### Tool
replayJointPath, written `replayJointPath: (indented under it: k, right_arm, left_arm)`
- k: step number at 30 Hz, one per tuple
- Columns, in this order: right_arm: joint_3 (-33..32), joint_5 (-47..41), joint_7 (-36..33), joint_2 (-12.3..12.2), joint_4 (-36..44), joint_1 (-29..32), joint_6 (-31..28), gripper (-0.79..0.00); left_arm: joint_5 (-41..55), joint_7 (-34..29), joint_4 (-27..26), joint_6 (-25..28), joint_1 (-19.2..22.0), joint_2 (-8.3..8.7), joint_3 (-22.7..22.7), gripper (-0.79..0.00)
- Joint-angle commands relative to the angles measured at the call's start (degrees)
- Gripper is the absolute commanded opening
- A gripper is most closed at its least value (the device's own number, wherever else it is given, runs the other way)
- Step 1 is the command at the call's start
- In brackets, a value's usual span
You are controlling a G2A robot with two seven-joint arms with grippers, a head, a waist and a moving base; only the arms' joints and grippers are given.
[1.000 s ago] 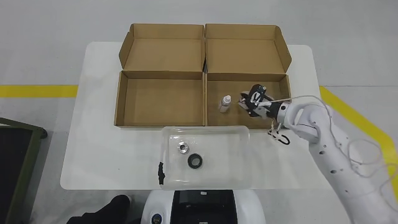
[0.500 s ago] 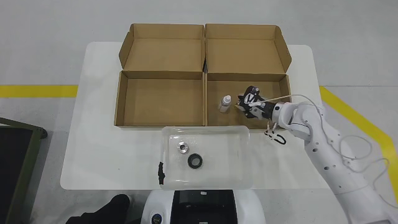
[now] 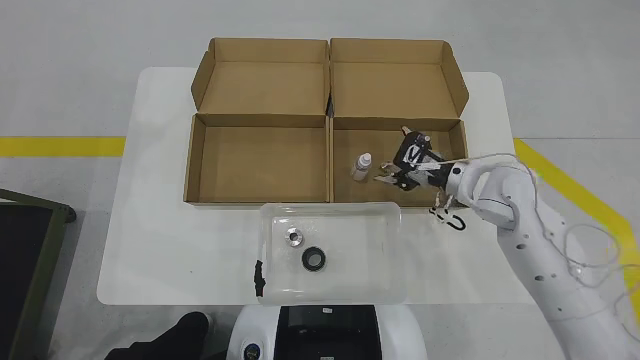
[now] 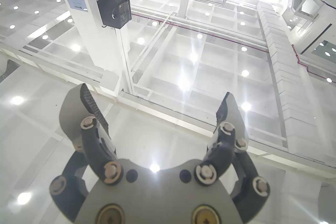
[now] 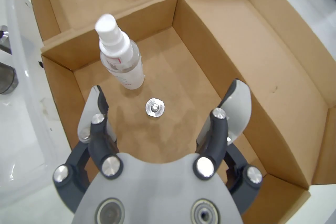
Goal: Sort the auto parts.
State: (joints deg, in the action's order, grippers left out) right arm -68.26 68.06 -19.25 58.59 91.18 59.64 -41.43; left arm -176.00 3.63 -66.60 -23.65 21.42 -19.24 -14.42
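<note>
1. Right gripper [image 5: 168, 90], jaws apart, hangs above the right cardboard box [image 5: 262, 51] floor, at 3 o'clock from the spray bottle [image 5: 120, 57].
2. A round metal part [image 5: 155, 107] lies on that floor, just beside the bottle.
3. Left gripper [image 4: 155, 93]: jaws apart.

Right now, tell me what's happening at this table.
The robot seems to be sorting auto parts out of a clear tub. The right gripper hangs over the right-hand box, jaws open and holding nothing. It is above a small metal part that lies on the box floor beside an upright spray bottle. A silver piece and a black ring lie in the tub. The left gripper points up at the ceiling, jaws open.
</note>
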Motion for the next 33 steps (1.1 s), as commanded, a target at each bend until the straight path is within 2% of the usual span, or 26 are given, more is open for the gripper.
replayJointPath:
  k: [1, 9, 17, 23, 33]
  right_arm:
    - [-1.72, -0.17, -0.09, -0.37, 3.45, 1.56, -0.03, 0.0]
    - [-5.35, -2.12, -0.15, -1.37, 15.18, 9.08, -1.57, 0.0]
    - [-3.5, -0.39, -0.81, -1.69, 24.02, 15.18, -2.79, 0.0]
    - [1.48, 1.66, -0.29, -1.3, 23.83, 15.54, -4.12, 0.0]
    - [11.39, 5.24, -0.48, 0.09, 19.44, 11.4, -6.75, 0.0]
  left_arm:
    - [0.0, 0.0, 0.0, 0.0, 0.0, 0.0, 0.0, 0.0]
    - [0.0, 0.0, 0.0, 0.0, 0.0, 0.0, 0.0, 0.0]
    - [0.0, 0.0, 0.0, 0.0, 0.0, 0.0, 0.0, 0.0]
    - [0.0, 0.0, 0.0, 0.0, 0.0, 0.0, 0.0, 0.0]
    - [0.0, 0.0, 0.0, 0.0, 0.0, 0.0, 0.0, 0.0]
